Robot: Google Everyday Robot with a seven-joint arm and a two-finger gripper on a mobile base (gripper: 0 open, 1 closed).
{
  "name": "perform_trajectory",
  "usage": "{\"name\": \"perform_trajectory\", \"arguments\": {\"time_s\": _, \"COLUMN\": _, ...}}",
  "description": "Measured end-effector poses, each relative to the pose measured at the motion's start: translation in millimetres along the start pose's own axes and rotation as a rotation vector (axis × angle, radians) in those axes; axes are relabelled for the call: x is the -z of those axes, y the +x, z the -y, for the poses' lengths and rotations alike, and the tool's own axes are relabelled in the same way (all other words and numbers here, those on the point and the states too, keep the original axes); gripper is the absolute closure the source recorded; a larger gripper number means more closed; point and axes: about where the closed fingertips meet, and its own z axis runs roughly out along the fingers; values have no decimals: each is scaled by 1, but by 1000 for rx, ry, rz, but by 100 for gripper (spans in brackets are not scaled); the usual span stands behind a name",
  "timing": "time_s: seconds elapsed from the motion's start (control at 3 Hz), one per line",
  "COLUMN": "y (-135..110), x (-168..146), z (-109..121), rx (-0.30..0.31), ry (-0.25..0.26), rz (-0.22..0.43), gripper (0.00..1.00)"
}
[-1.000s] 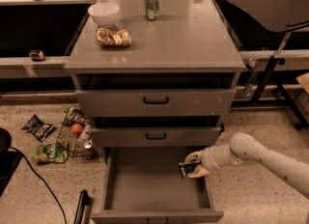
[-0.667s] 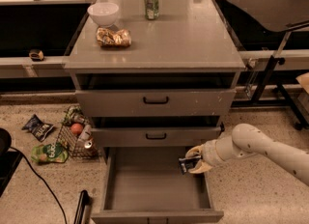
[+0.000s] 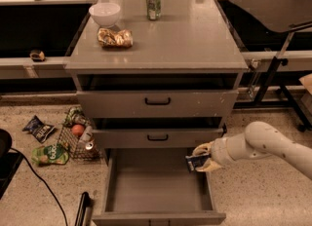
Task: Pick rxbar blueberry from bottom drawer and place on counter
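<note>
Flat matte grey counter (image 3: 185,40). Far-left corner: white round bowl (image 3: 105,13), with a crinkly golden-brown snack bag (image 3: 115,38) beside it. Far edge: green metal can (image 3: 153,3). Grey bottom drawer (image 3: 146,181). Cream gripper (image 3: 200,158) at the drawer's right wall clasps the small dark navy, pale-printed rxbar blueberry (image 3: 196,162).

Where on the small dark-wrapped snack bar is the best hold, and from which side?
Its right end, approached from the right. The gripper, above the right wall of the open grey bottom drawer, grips the small dark-wrapped snack bar there: the bar is thin and flat, so pinching across its faces looks secure.
</note>
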Motion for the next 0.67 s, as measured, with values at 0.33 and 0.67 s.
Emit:
{"name": "perform_trajectory", "arguments": {"time_s": 0.33, "y": -30, "x": 82, "z": 5, "rx": 80, "ry": 56, "rz": -18, "gripper": 100}}
{"name": "perform_trajectory", "arguments": {"time_s": 0.67, "y": -49, "x": 163, "z": 13, "rx": 117, "ry": 113, "rz": -84, "gripper": 100}}
